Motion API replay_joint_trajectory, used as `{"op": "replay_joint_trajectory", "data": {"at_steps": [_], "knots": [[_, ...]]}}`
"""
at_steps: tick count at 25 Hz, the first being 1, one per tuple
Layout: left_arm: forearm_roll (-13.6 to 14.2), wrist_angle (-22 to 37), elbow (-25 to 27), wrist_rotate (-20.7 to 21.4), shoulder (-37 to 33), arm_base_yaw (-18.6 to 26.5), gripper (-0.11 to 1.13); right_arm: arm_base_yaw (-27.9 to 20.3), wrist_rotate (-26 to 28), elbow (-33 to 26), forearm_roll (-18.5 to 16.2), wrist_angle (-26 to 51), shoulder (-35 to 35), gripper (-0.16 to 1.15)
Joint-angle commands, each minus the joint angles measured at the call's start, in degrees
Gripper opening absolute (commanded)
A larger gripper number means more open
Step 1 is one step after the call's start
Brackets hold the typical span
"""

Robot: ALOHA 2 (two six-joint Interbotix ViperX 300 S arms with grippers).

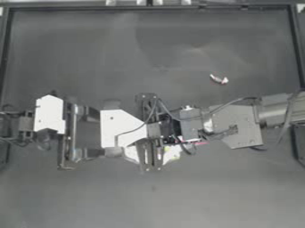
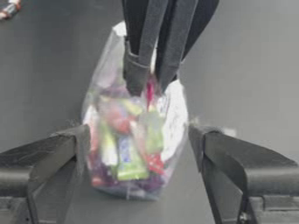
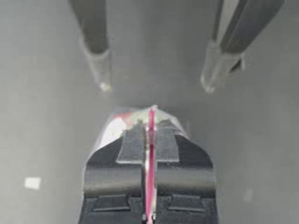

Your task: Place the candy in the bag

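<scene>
- The tiny white wrapped candy with a red-orange mark (image 1: 218,79) lies alone on the dark desk (image 1: 149,49), well apart from both arms, toward the right arm's side. Neither gripper has it, so I judge the real work is not yet begun.
- The small clear plastic zip bag with a pink-red strip along its mouth (image 2: 133,144) hangs at the desk's middle, full of multicoloured sweets.
- My right gripper (image 3: 151,131) has its jaws pinched tight on the pink-red strip. Gripping it that way likely keeps the mouth sealed; the candy cannot go in until a lip is pulled free.
- My left gripper (image 2: 137,148) has its jaws spread wide just short of the bag's body, holding nothing. If I close here I would catch only air.
- If the right gripper lets go to fetch the candy, the loaded bag may flop over and spill.
- The sweet is small and flat; a poor approach could flick it away.
</scene>
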Motion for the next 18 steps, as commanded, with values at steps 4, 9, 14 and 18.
{"op": "replay_joint_trajectory", "data": {"at_steps": [4, 9, 14, 18], "knots": [[0.1, -1.1, -2.9, 0.1, 1.8, -0.1, 0.98, 0.0, 0.1, -0.2, -0.1, -1.0, -2.4, 0.04], [0.1, -1.9, -3.5, 0.1, 3.0, -0.1, 0.98, 0.0, 0.1, -0.2, -0.1, -1.1, -2.4, 0.04], [0.1, -2.5, -4.2, 0.1, 4.4, -0.1, 0.98, 0.0, 0.1, -0.2, -0.1, -1.2, -2.5, 0.04], [0.1, -2.6, -4.7, 0.1, 5.0, -0.1, 0.96, 0.0, 0.1, -0.2, -0.1, -1.2, -2.5, 0.04]]}}
